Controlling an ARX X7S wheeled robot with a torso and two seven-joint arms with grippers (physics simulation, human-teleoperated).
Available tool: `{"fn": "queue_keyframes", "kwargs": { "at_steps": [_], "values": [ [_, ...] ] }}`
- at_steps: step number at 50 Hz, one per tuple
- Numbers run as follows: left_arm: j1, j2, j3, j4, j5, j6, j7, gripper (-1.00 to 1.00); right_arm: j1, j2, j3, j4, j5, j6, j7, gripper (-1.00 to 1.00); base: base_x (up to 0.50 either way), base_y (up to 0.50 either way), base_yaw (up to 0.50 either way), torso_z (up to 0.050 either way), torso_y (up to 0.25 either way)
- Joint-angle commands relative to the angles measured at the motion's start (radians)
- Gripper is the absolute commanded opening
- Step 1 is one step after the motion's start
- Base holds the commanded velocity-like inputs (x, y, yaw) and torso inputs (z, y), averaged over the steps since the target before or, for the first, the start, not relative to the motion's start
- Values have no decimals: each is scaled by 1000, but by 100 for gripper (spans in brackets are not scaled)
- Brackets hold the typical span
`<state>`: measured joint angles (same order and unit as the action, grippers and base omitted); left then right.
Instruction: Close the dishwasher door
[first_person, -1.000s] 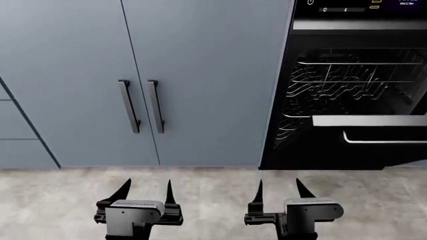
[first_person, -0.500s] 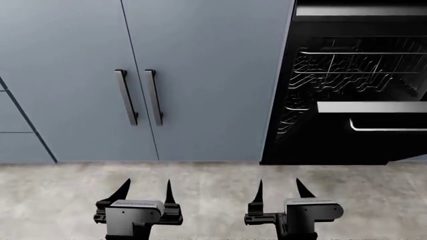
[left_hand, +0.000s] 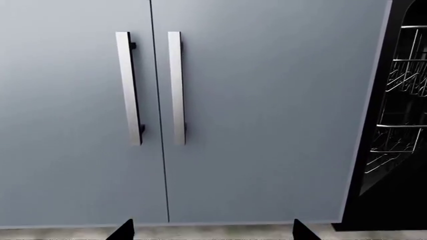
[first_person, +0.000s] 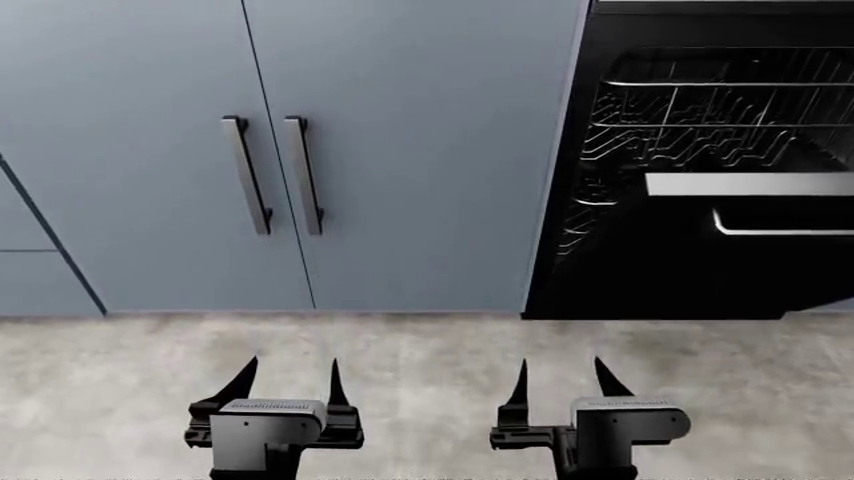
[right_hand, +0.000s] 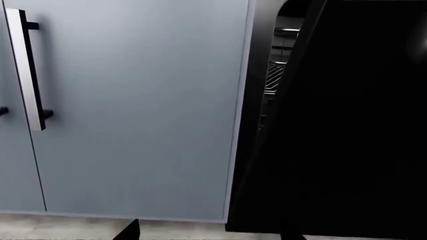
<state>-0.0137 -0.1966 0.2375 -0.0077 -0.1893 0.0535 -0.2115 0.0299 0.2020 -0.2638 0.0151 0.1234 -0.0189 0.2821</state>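
Dishwasher door (first_person: 747, 260) hangs partly open, racks (first_person: 721, 115) visible above. Left gripper (first_person: 284, 385) and right gripper (first_person: 558, 385) spread, empty, apparently well short of cabinet doors (first_person: 400, 150).

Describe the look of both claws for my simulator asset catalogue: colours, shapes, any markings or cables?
In the head view, the left claw and right claw look alike: each has two thin black fingers tapering to sharp points, rising from a black bracket. A light grey, rounded boxy housing with a finely ribbed top sits behind each. No cables, labels or markings are visible.
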Motion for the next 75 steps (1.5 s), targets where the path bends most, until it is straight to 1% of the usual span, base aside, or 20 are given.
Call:
{"fn": "queue_keyframes", "kwargs": {
  "at_steps": [1,75],
  "values": [
    [3,-5,3,10,0,-5,-13,100,-4,5,-2,-12,6,6,10,100,0,0,0,-50,0],
    [-7,-26,34,-5,-24,13,-38,100,7,26,-30,3,32,-14,35,100,0,0,0,-50,0]
  ]
}}
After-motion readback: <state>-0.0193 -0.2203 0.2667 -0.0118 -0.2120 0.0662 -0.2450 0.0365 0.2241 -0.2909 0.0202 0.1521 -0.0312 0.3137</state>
